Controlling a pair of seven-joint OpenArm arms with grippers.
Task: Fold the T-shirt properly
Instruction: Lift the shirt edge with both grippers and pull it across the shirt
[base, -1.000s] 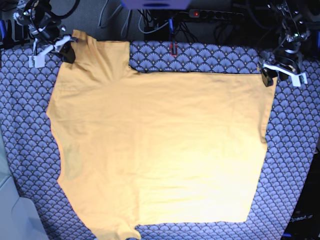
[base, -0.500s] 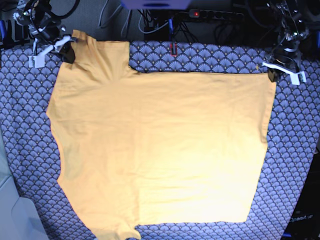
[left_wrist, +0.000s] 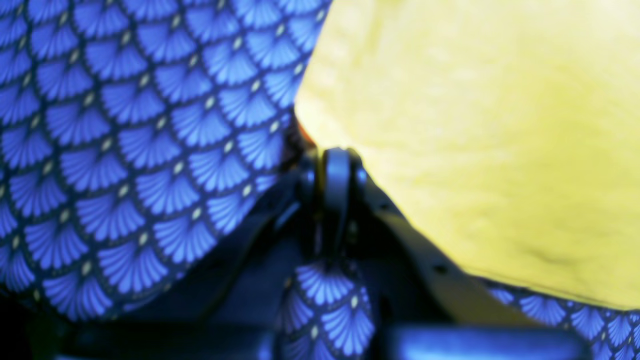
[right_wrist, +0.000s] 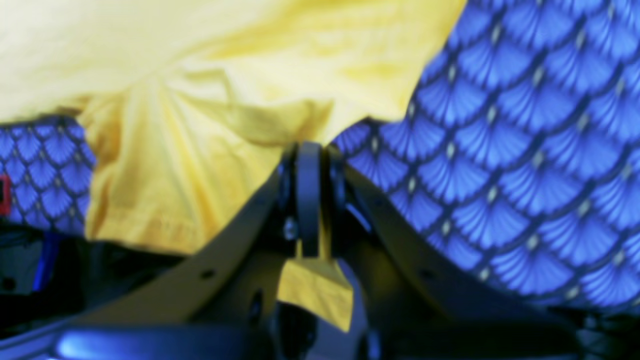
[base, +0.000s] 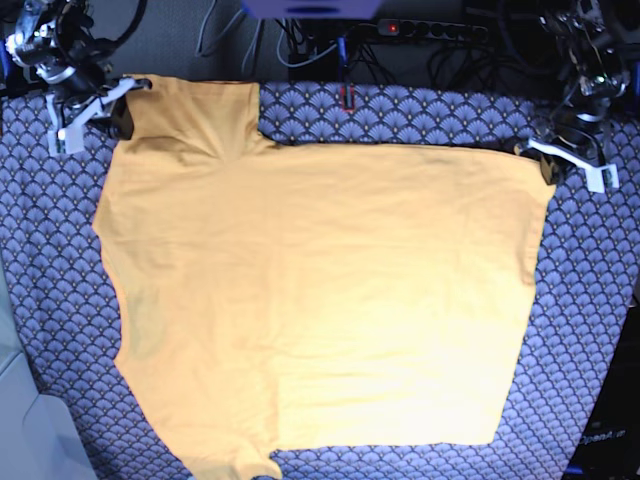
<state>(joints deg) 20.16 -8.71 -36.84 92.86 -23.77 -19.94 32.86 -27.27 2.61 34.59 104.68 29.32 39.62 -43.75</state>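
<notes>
- The T-shirt (base: 320, 300) lies spread flat on the blue-grey scallop-patterned cloth (base: 50, 300), covering most of the table in the base view.
- Near edge: a short sleeve (base: 235, 462) projects past the shirt's near-left corner and is cut off by the frame border; the remaining near edge runs almost straight across to the right.
- Middle: the body fabric shows only shallow wrinkles. Its left edge curves inward; its right edge slants toward the far-right corner.
- Far left: the right gripper (base: 122, 112) has its jaws fully closed on the far sleeve of the shirt. The right wrist view shows yellow fabric pinched between the closed fingers (right_wrist: 308, 200), with a flap hanging below them.
- Far right: the left gripper (base: 545, 165) sits at the shirt's far-right corner with its jaws closed together. In the left wrist view the fingers (left_wrist: 336, 200) meet at the shirt's edge; patterned cloth lies flat around them. Shirt fabric is caught between them.
- Beyond the table: dark cables (base: 300, 45) and a power strip (base: 430, 28) lie along the far side.
</notes>
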